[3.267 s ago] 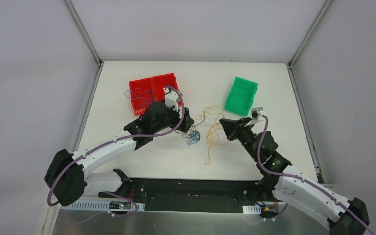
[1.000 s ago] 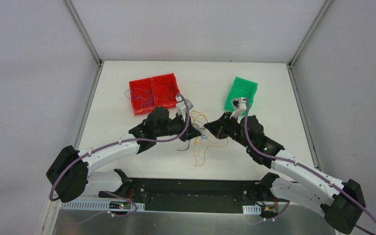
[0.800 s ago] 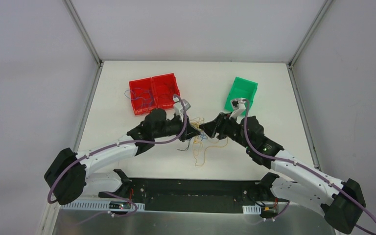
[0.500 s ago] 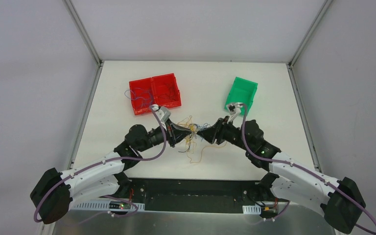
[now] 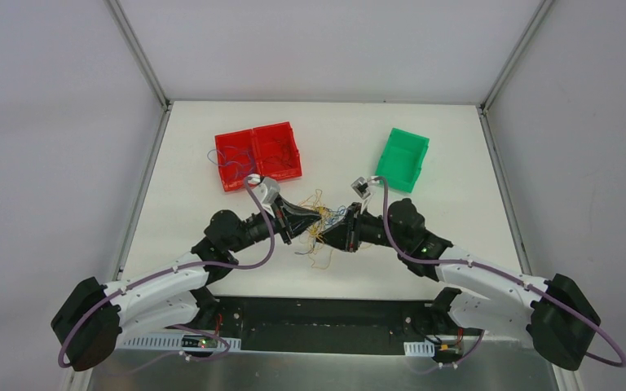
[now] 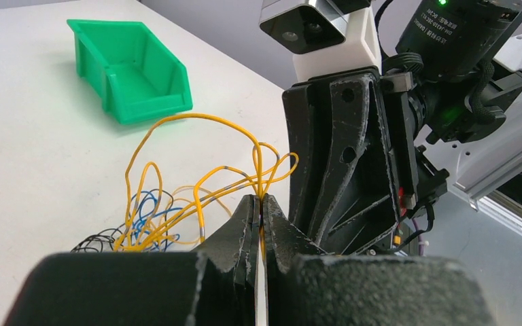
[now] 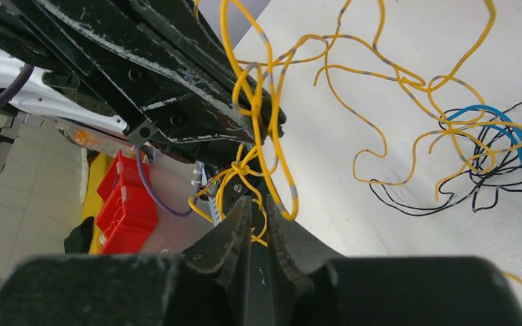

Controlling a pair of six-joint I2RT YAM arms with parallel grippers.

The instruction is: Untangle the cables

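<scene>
The cables (image 5: 321,204) are a tangle of thin yellow, blue and black wires at mid table. My left gripper (image 5: 315,218) is shut on a bundle of yellow loops and holds them off the table; its tips (image 6: 260,197) pinch the yellow cables (image 6: 197,121). My right gripper (image 5: 329,237) points at it from the right, tips almost touching. In the right wrist view its jaws (image 7: 257,197) stand slightly open, with yellow loops (image 7: 272,163) hanging between and in front of the tips. Blue and black wires (image 7: 496,146) lie on the table beyond.
Two joined red bins (image 5: 257,155) holding a few wires stand at the back left. A green bin (image 5: 402,159) stands at the back right, also seen as the green bin (image 6: 132,71) in the left wrist view. The right arm's gripper body (image 6: 353,149) fills the space just past the left fingers.
The left arm pulled back toward the near side, lifting the yellow loops. The right gripper opened, swung left and down to the left gripper's tips, and its jaws narrowed again.
</scene>
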